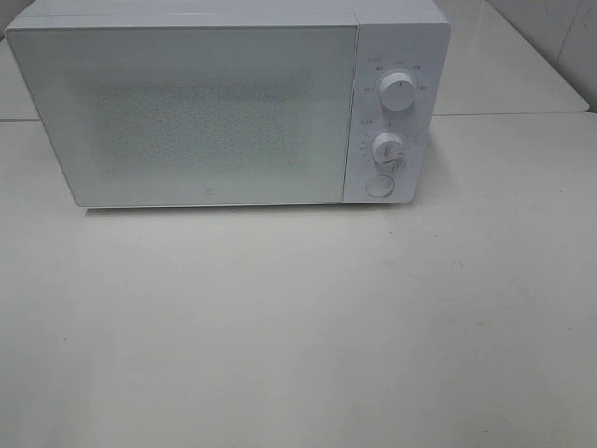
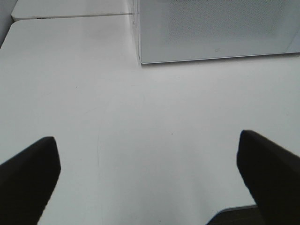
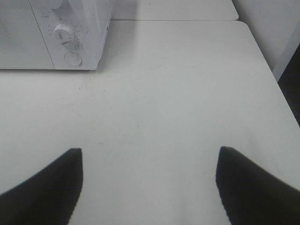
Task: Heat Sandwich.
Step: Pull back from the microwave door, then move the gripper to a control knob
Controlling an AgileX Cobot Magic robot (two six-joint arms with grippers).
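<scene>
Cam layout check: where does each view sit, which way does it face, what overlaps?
Exterior high: mounted high, looks down on the closed microwave and table; no robot parts.
Left wrist: left arm, faces the microwave's door over the table; open left pincer shows.
Right wrist: right arm, faces its control panel; open right pincer shows.
Shared: microwave in all; lower knob in exterior and right wrist.

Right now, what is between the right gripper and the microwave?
Nothing. Only bare white table lies between the right gripper and the microwave, whose door is shut. The right wrist view shows this.
</scene>
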